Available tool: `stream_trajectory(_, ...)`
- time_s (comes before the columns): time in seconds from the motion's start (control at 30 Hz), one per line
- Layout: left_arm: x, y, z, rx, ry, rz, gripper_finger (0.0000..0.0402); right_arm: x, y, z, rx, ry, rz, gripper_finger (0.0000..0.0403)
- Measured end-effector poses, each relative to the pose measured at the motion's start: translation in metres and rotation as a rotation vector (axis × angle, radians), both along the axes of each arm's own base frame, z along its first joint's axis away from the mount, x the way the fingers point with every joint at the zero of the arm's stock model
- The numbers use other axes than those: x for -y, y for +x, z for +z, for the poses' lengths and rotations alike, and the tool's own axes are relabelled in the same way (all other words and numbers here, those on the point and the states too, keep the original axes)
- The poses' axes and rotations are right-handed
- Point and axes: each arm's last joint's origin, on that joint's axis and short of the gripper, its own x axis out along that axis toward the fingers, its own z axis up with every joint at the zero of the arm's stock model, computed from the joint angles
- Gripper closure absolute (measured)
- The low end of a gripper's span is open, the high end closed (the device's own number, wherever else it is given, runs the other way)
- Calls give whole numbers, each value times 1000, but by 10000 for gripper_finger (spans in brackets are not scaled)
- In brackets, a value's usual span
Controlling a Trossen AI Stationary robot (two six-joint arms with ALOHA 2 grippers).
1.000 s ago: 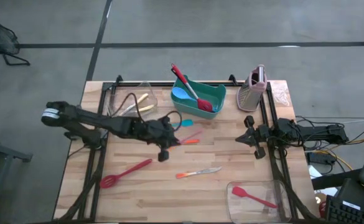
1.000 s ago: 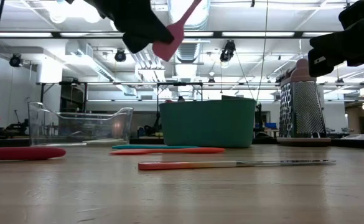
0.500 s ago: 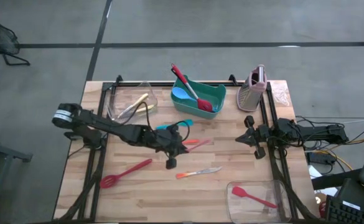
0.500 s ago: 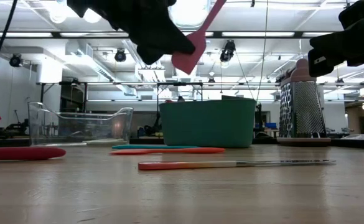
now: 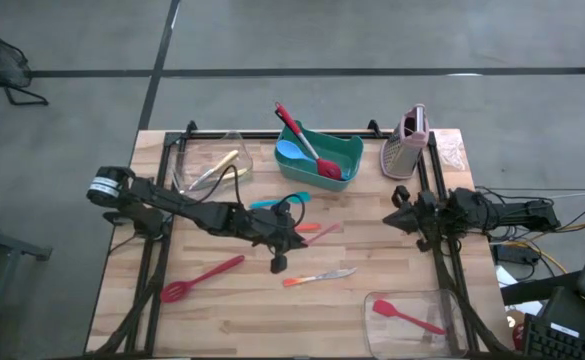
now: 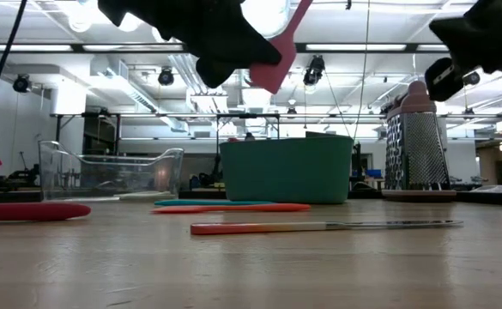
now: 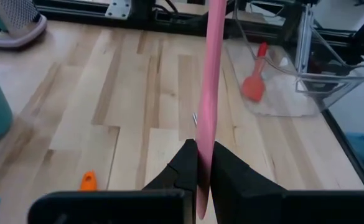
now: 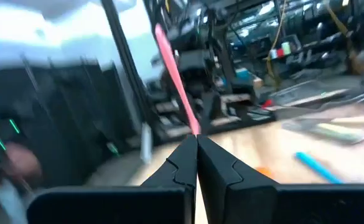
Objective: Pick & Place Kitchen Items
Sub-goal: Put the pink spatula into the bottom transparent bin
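My left gripper point(image 5: 290, 236) hangs over the middle of the table, shut on a pink spatula point(image 5: 320, 230), which shows high up in the low view point(image 6: 276, 60). On the table below lie a teal utensil point(image 5: 272, 203), an orange one point(image 5: 309, 228), an orange-handled knife point(image 5: 317, 277) and a red slotted utensil point(image 5: 202, 278). The green bin point(image 5: 347, 150) at the far edge holds a red spatula point(image 5: 307, 148) and a blue spoon point(image 5: 292, 152). My right gripper point(image 5: 397, 218) waits shut at the table's right edge, with nothing in it. My left gripper pinches the pink spatula between its two fingers at the blade end point(image 7: 205, 146). The fingers come from the table's left, slanting a little downward, and the spatula stands across them. Its handle point(image 6: 300, 13) sticks out ahead and upward, and the whole spatula is clear of the table.
A clear tub point(image 5: 204, 165) at the far left holds yellow-handled cutlery. Another clear tub point(image 5: 442, 300) at the near right holds a red spatula point(image 5: 404, 315). An upright pink-grey grater point(image 5: 407, 148) stands at the far right. Bare wood lies along the near edge.
My left gripper has carried the pink spatula toward the table's right edge and a little down, then nearly stopped; the spatula stays clear of the table. My right gripper has rolled about its own axis and tipped upward in place, staying shut.
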Motion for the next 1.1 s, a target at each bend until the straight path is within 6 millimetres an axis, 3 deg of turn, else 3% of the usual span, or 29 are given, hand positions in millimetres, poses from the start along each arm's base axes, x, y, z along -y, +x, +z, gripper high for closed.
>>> stream_trajectory(0.23, 0, 0, 0, 3, 2, -3, 380, 5, -1, 7, 65, 71, -148, 394)
stream_trajectory(0.63, 0, -1, -2, -28, -11, -18, 380, 1, 14, -3, -62, 56, -122, 388)
stream_trajectory(1.1, 0, -1, -2, -30, -25, -12, 379, 0, 35, -7, -74, 45, -153, 228)
